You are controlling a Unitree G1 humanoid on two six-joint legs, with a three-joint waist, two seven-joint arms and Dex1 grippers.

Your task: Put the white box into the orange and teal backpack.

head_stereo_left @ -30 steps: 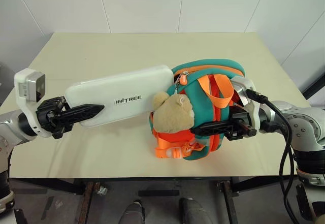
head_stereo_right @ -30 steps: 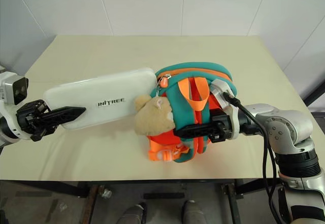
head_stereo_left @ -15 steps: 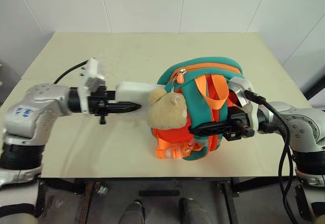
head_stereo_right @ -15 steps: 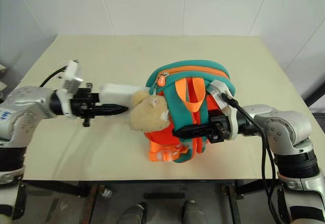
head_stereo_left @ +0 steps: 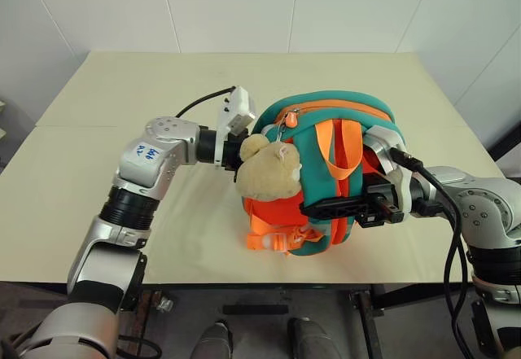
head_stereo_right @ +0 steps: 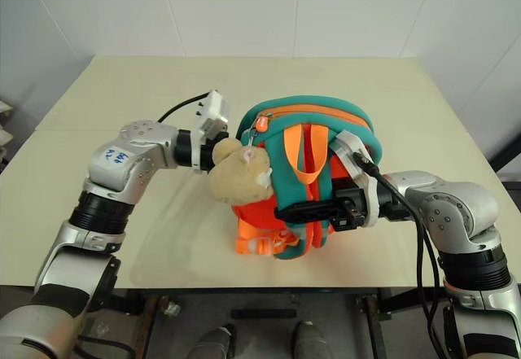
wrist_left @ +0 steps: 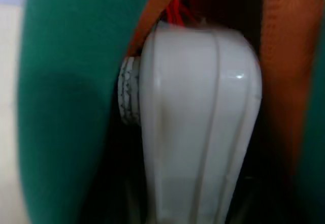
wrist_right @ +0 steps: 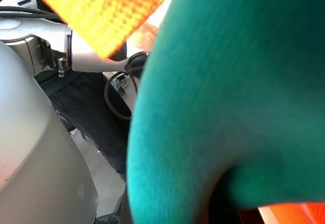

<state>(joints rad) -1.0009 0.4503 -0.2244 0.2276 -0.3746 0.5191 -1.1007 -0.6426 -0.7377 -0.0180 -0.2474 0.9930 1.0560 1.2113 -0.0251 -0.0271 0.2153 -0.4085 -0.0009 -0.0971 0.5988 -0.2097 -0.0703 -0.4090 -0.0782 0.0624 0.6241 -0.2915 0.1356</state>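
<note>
The orange and teal backpack (head_stereo_left: 335, 113) stands on the table with a tan plush bear (head_stereo_left: 269, 172) hanging at its front. My left gripper (head_stereo_left: 238, 149) reaches into the bag's opening behind the bear, its fingers hidden there. In the left wrist view the white box (wrist_left: 198, 122) sits inside the bag, between teal and orange fabric, still in that gripper's hold. From the other side my right gripper (head_stereo_left: 316, 208) is shut on a teal shoulder strap and keeps the backpack upright.
The beige table (head_stereo_left: 163, 82) runs wide to the left and behind the bag. Its front edge lies just below the backpack. White wall panels stand behind the far edge. Black cables trail from both wrists.
My left arm has swung right and forward, pushing the white box into the backpack until it is hidden in the eye views. The right gripper has kept still on the strap.
</note>
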